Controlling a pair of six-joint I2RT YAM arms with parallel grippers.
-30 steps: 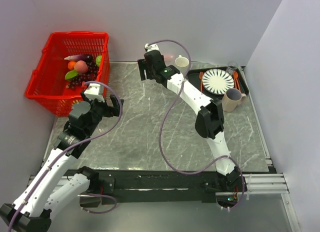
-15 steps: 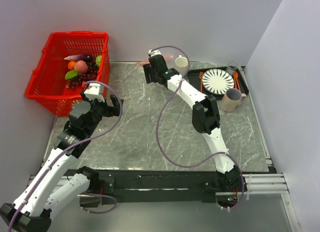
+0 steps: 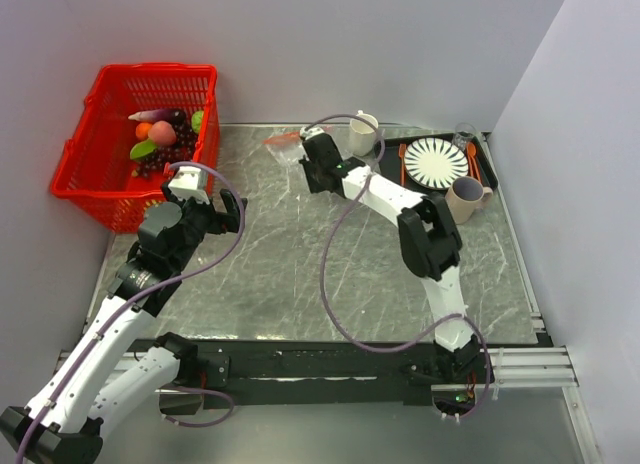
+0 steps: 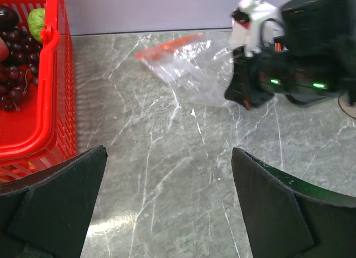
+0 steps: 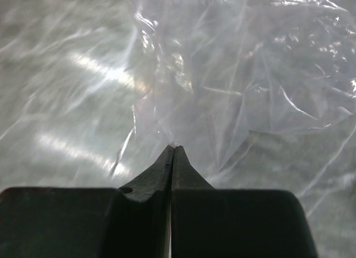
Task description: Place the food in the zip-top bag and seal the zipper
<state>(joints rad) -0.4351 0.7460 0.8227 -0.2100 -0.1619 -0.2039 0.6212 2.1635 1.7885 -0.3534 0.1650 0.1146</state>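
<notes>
The grey marble-patterned table [image 3: 300, 274] carried the red mesh plastic basket [image 3: 90, 174] at its far left. The plastic toy fruit and vegetables [image 3: 160, 136] lay in the basket, so no food had been bagged.

The right gripper [image 5: 171, 153] had changed most. Within the last second it went from open to fully closed, and its arm drew back a little from the far wall toward the table's middle. Its fingers [image 5: 150, 183] met tip to tip on the film of the small, clear, floppy plastic zip-top bag [image 4: 192, 69]. Creases ran into the tips, so it had probably pinched a fold.

The bag lay flat on the table near the far edge, just left of that gripper. Its thin red-orange zipper [image 4: 169, 45] was on the side away from the pinch.

The left gripper [image 4: 167, 152] stayed wide open and empty beside the basket, well apart from the bag.

With one corner probably held, drawing the bag toward the table's middle came next.
</notes>
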